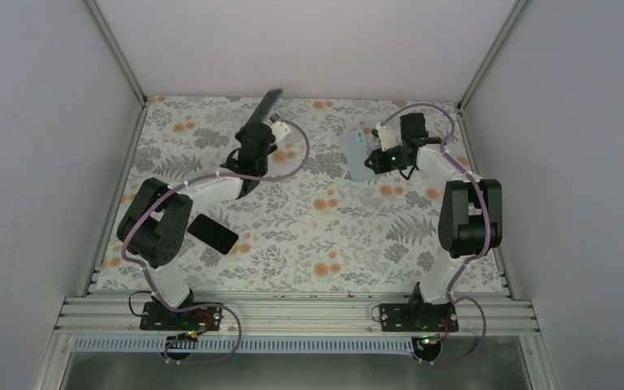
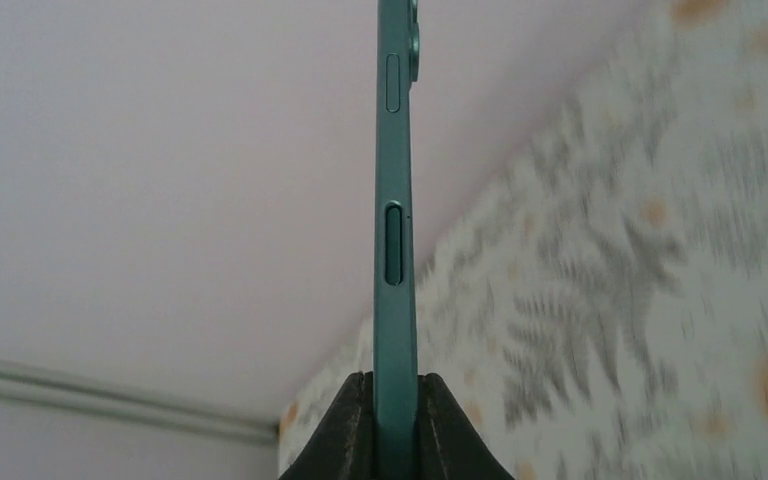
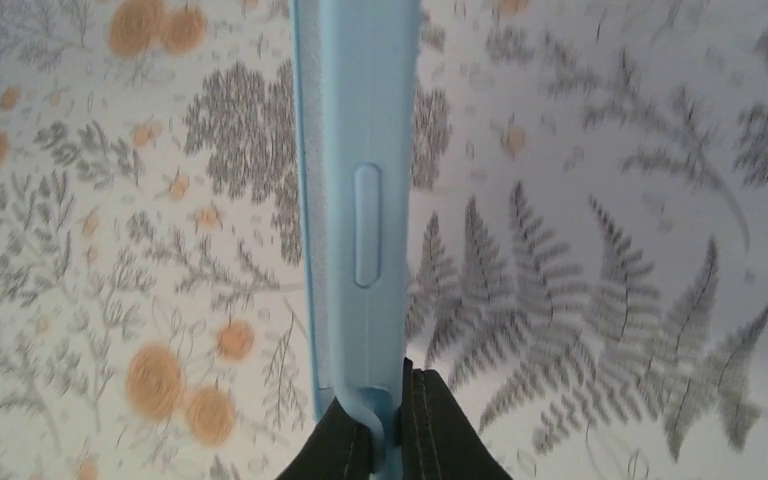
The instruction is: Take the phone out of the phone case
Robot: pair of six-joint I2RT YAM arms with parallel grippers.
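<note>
My left gripper is shut on the lower end of a dark green phone and holds it tilted up above the back of the table. In the left wrist view the phone stands edge-on between the black fingers, its side buttons showing. My right gripper is shut on the edge of a light blue phone case at the back right. In the right wrist view the case is edge-on above the floral cloth and looks empty. Phone and case are well apart.
A flat black phone-like slab lies on the floral tablecloth beside the left arm's elbow. Grey walls enclose the table at the left, back and right. A metal rail runs along the near edge.
</note>
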